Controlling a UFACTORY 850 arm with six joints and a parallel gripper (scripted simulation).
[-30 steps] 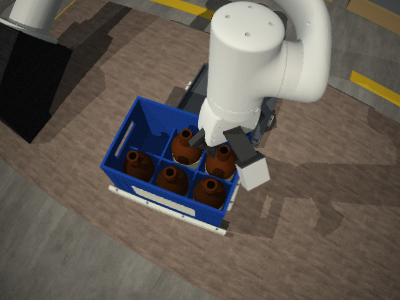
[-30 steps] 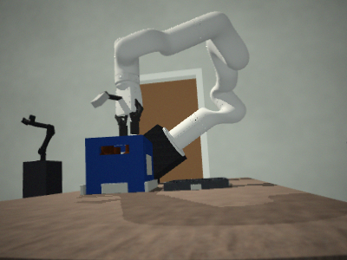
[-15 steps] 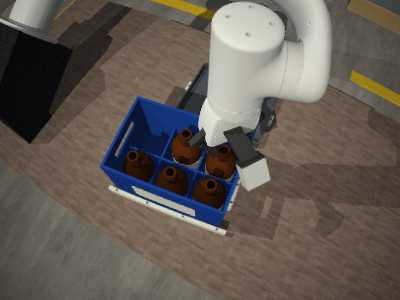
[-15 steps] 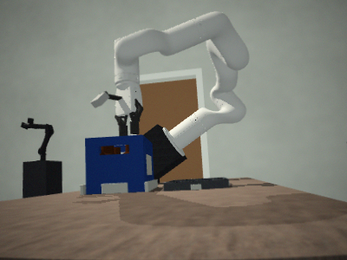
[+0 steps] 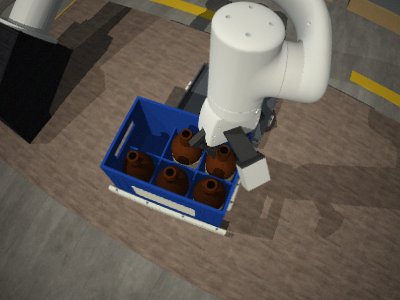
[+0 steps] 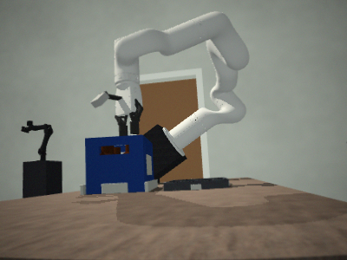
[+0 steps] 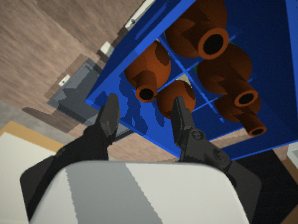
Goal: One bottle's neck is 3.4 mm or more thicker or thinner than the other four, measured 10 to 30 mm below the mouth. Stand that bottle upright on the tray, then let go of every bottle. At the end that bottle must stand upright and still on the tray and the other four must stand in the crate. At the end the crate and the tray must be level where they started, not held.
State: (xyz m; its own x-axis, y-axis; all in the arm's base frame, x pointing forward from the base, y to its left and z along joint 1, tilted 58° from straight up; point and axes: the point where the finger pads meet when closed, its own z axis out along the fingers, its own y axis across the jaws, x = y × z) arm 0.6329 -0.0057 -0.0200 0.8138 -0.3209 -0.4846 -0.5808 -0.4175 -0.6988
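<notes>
Arm reaching down to a blue crate, five brown bottles inside.

From up top I'm seeing all five bottles (image 5: 138,166) (image 5: 172,181) (image 5: 210,192) (image 5: 186,147) (image 5: 220,162) standing in the crate (image 5: 165,202) (image 6: 117,169) (image 7: 127,57), left of centre, its upper-left compartment having no bottle; from the side, only brown patches are showing through a handle slot. The gripper (image 5: 210,145) (image 6: 129,126) (image 7: 146,105) is hanging over the crate, its fingers standing apart with nothing between them, a gap the wrist view is showing plainly. The dark tray (image 5: 192,92) (image 6: 208,184) (image 7: 82,90) is mostly hiding behind the arm from above, but the side view is showing it lying low, right of the crate. I can't tell which neck differs.
</notes>
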